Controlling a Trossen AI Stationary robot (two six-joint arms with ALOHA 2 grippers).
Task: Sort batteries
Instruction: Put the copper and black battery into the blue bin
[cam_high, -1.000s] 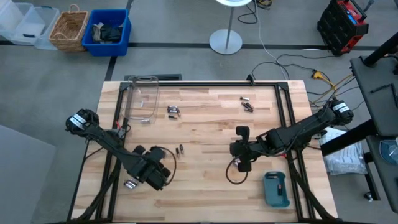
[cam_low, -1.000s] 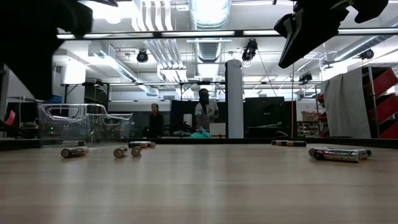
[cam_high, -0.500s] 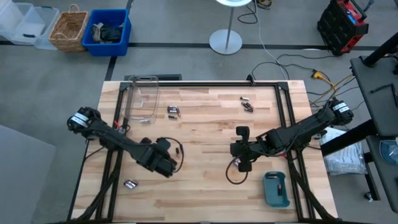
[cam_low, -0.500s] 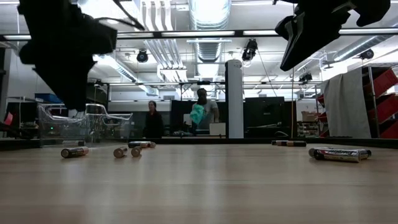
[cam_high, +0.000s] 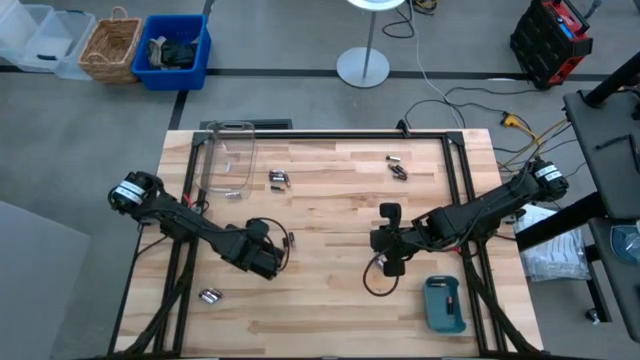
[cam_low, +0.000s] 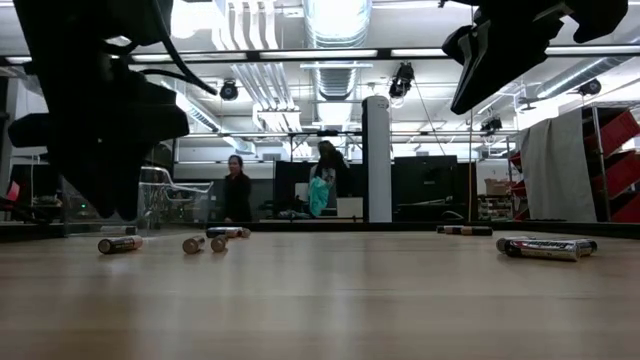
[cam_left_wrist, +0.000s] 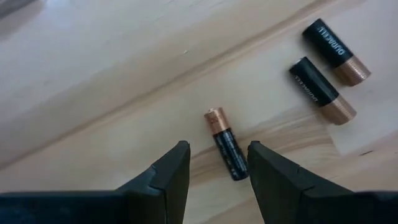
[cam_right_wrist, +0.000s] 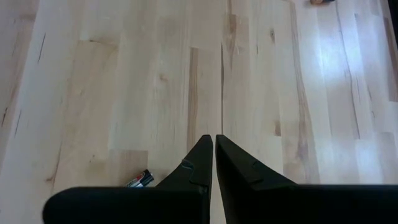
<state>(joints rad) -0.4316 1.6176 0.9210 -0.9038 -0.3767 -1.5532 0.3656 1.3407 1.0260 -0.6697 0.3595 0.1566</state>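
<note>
Batteries lie scattered on the wooden table. A slim battery (cam_left_wrist: 225, 144) lies flat on the wood just ahead of my left gripper (cam_left_wrist: 217, 155), which is open; its two fingers stand on either side without touching it. Two thicker batteries (cam_left_wrist: 322, 90) lie beyond. In the high view this group (cam_high: 291, 240) is left of centre, beside my left gripper (cam_high: 276, 252). My right gripper (cam_right_wrist: 214, 142) is shut with nothing in it and hangs above bare wood right of centre (cam_high: 388, 242). Other batteries (cam_high: 278, 178) (cam_high: 397, 166) (cam_high: 210, 296) lie apart.
A clear plastic box (cam_high: 228, 160) stands at the far left of the table. A teal tray (cam_high: 445, 305) sits at the near right corner. Black frame rails (cam_high: 460, 180) run along the table's sides. One battery (cam_right_wrist: 140, 179) lies near my right gripper. People stand in the room beyond.
My left gripper has gone from the near left part of the table toward the far edge and the right, up to the batteries left of centre. In the low view it has come lower.
</note>
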